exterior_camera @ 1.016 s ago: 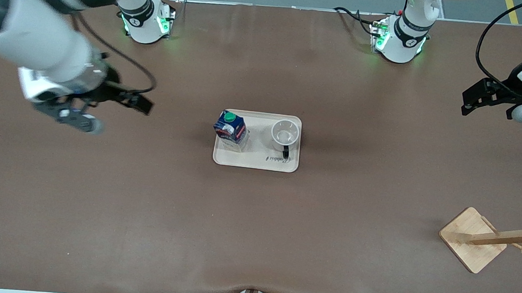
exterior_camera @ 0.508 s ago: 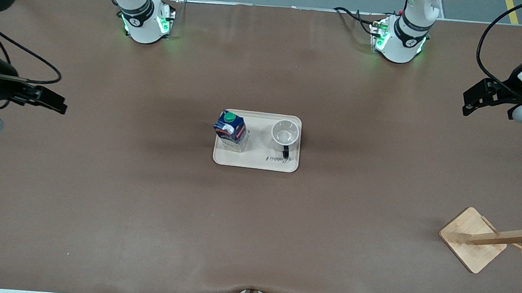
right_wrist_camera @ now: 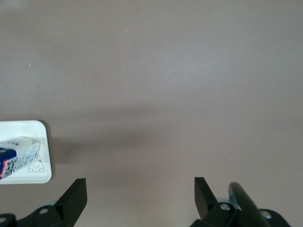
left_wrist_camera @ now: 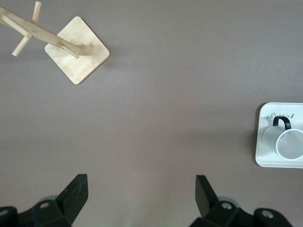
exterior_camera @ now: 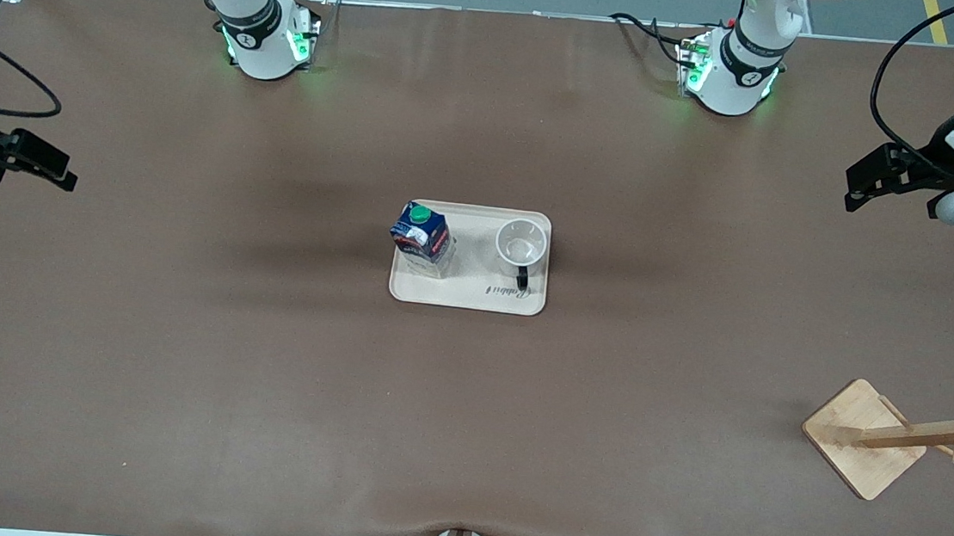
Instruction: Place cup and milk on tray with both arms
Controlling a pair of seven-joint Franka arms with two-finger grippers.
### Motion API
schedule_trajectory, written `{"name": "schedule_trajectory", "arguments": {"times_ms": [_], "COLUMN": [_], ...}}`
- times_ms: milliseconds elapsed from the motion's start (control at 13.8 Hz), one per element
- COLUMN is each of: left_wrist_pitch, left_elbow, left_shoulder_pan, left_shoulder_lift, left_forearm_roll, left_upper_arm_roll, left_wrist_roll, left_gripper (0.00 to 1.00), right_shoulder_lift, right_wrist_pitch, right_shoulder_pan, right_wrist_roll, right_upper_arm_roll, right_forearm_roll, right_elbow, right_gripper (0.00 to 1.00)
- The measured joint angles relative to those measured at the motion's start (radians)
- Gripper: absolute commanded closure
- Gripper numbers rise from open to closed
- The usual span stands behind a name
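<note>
Front view, tray (exterior_camera: 474, 298): cream rectangle with rounded corners, lying flat at the middle of the brown table (exterior_camera: 259, 387).
Front view, milk (exterior_camera: 420, 235): upright on the tray, at the tray's end toward the right arm; green cap on top.
Front view, cup (exterior_camera: 521, 244): upright on the tray, at the end toward the left arm, mouth up, black handle turned toward the front camera; apart from the milk.
Front view, right gripper (exterior_camera: 29, 160): up over the table edge at the right arm's end, well apart from the tray, carrying nothing.
Front view, left gripper (exterior_camera: 869, 183): up over the table at the left arm's end, well apart from the tray, carrying nothing.
Front view, wooden rack (exterior_camera: 894, 438): square base on the table nearer the front camera than the tray, toward the left arm's end, pegged stem rising from it.
Left wrist view, left gripper (left_wrist_camera: 141, 189): fingers spread wide, released; bare table between them. Cup (left_wrist_camera: 284, 141) on tray (left_wrist_camera: 265, 158) and wooden rack (left_wrist_camera: 71, 52) both in sight.
Right wrist view, right gripper (right_wrist_camera: 140, 191): fingers spread wide, released. Milk (right_wrist_camera: 16, 153) stands on the tray (right_wrist_camera: 40, 177) by a small bear drawing (right_wrist_camera: 34, 166).
</note>
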Motion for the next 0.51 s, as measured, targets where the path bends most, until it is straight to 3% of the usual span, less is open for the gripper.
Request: {"name": "schedule_trajectory", "arguments": {"times_ms": [145, 508], "left_wrist_pitch": [0.0, 0.0], "left_elbow": [0.0, 0.0], "left_shoulder_pan": [0.0, -0.001], "left_shoulder_lift": [0.0, 0.0], "left_forearm_roll": [0.0, 0.0], "left_upper_arm_roll": [0.0, 0.0], "left_wrist_roll": [0.0, 0.0], "left_gripper": [0.0, 0.0], "right_shoulder_lift": [-0.028, -0.029], "right_wrist_pitch": [-0.02, -0.02], "right_shoulder_pan": [-0.011, -0.049], "right_wrist_roll": [-0.002, -0.073], "right_upper_arm_roll": [0.0, 0.001], "right_forearm_roll": [0.0, -0.003], "right_elbow": [-0.026, 0.07], "right_gripper": [0.0, 0.0]}}
